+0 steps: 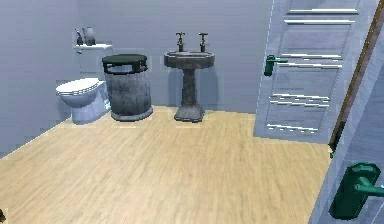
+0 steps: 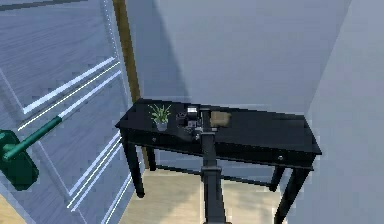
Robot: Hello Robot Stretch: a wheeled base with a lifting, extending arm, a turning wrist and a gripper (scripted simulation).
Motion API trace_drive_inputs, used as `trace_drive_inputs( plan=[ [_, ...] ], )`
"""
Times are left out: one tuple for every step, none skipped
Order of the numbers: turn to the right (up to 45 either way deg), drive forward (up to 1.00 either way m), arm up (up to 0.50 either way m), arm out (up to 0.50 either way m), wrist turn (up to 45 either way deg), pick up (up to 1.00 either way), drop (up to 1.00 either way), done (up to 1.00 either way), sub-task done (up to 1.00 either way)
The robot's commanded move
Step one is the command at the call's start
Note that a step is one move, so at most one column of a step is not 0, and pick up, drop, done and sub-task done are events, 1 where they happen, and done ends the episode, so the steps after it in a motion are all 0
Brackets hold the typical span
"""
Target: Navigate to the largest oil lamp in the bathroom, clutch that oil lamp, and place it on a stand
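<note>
Small dark objects (image 1: 85, 38) that may be oil lamps stand on the toilet's tank (image 1: 92, 55) at the forward view's far left; they are too small to tell apart. In the arm side view the arm (image 2: 210, 175) rises from the bottom edge over a black table (image 2: 260, 140). The gripper (image 2: 188, 120) sits above the tabletop, next to a small potted plant (image 2: 158, 115) and a flat brownish object (image 2: 218, 118). I cannot tell whether the gripper holds anything.
A white toilet (image 1: 80, 98), a grey round bin (image 1: 128, 85) and a pedestal sink (image 1: 190, 75) line the far wall across bare wood floor. A blue panelled door (image 1: 305, 70) stands at right, and another door's green handle (image 1: 355, 190) is very near. A door (image 2: 60, 110) flanks the table.
</note>
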Motion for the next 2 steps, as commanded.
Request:
trace_drive_inputs(
  plan=[
    [0.0,0.00,0.26,0.00,0.0,0.00,0.00,0.00,0.00],
    [0.0,0.00,0.00,0.00,-45.0,0.00,0.00,0.00,0.00]
  ],
)
